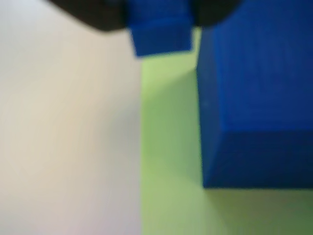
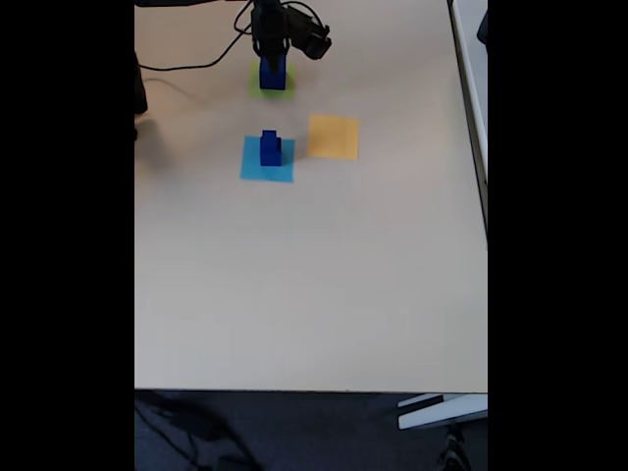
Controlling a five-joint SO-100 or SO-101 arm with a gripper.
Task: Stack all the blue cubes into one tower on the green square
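Up close, in the wrist view, a big blue cube (image 1: 257,93) takes the right side of the frame, its top face broad and its near face darker beneath. It sits on the green square (image 1: 168,161), which runs from the middle of the frame down to the lower right. At the top centre a small cube (image 1: 161,29) hangs between the dark shapes of my gripper (image 1: 159,17), which press in on it from either side, so I am clenched on it. It is just left of the big one, over the green edge. The pale table (image 1: 68,127) covers the left half. Everything here is blurred, and I cannot tell whether the small cube touches anything below it.

In the fixed view I am at the top of the frame, left of centre, my gripper (image 2: 272,57) pointing down over the green square (image 2: 257,90), with blue (image 2: 274,77) directly under me. Whether that blue is one cube or two I cannot make out at this size. Lower down, near the middle of the upper half, two more cubes (image 2: 270,147) stand as a short stack on a light-blue square (image 2: 253,167), the smaller on top. Just right of it lies an orange-yellow square (image 2: 334,137), bare. A black cable (image 2: 196,67) trails from my arm to the upper left across the table (image 2: 314,275).
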